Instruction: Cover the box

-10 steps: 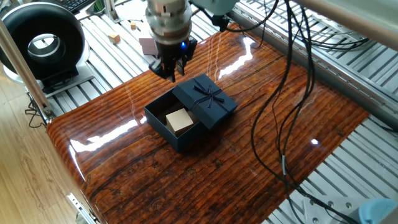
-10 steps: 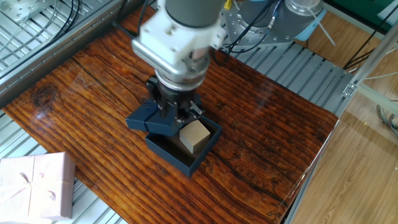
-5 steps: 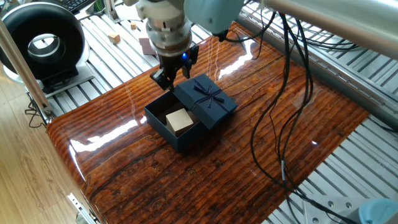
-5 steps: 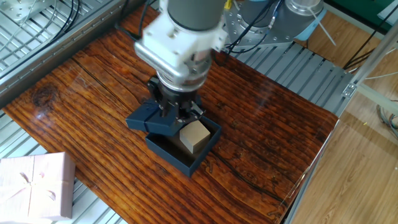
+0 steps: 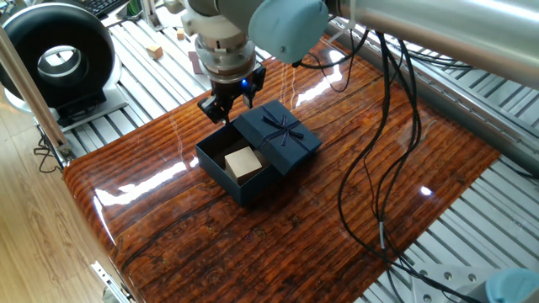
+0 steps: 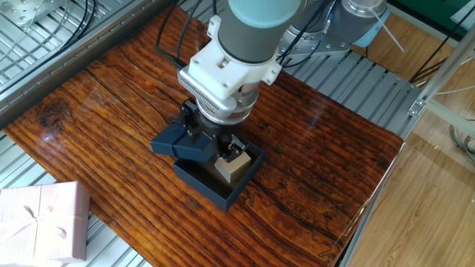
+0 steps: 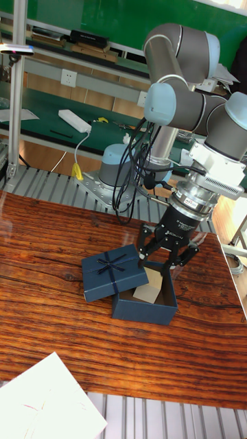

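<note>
The box (image 5: 238, 178) is a dark navy open base on the wooden table, with a tan block (image 5: 242, 163) inside it. Its navy lid (image 5: 280, 136), topped with a bow, rests tilted on the box's far rim and half covers it. My gripper (image 5: 224, 107) hangs open and empty just above the box's back corner, beside the lid's edge. In the tall fixed view the gripper (image 7: 167, 259) has its fingers spread over the box (image 7: 145, 306), with the lid (image 7: 113, 273) to its left. In the other fixed view the gripper (image 6: 217, 142) hides part of the box (image 6: 223, 185).
A pale pink box (image 6: 41, 222) lies off the table's corner. A black round device (image 5: 57, 55) and a small wood block (image 5: 154, 51) sit beyond the table's edge. Black cables (image 5: 379, 168) hang over the right side. The pale pink box lies at the front.
The arm has lowered slightly and the gripper has opened wider over the box. Box, lid and block have not moved.
</note>
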`<state>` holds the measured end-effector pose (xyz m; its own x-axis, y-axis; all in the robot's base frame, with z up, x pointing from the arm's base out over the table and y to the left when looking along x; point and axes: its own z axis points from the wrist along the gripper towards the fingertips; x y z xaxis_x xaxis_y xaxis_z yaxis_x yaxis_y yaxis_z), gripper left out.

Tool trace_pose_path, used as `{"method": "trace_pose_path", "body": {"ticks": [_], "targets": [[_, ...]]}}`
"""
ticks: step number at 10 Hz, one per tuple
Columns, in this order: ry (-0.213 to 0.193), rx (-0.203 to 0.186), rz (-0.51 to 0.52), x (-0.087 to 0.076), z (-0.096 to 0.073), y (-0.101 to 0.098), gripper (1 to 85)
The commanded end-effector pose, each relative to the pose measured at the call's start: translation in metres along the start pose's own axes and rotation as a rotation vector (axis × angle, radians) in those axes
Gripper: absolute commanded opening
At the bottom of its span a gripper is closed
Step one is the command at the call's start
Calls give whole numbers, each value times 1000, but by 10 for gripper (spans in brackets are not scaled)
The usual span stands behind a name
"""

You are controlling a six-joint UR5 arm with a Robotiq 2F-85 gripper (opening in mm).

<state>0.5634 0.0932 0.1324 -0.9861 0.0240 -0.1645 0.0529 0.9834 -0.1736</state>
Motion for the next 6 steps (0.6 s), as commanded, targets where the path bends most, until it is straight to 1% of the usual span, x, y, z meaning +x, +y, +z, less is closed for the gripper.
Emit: {"method": "trace_pose_path", "body": {"ticks": [1,2,3,5,6], "targets": [[21,16,100,1,2,-5,510],[30,17,111,4,2,-5,507],[32,22,103,6,3,-6,507],[50,31,96,10,5,-10,510],[51,34,94,10,5,-11,510]]}}
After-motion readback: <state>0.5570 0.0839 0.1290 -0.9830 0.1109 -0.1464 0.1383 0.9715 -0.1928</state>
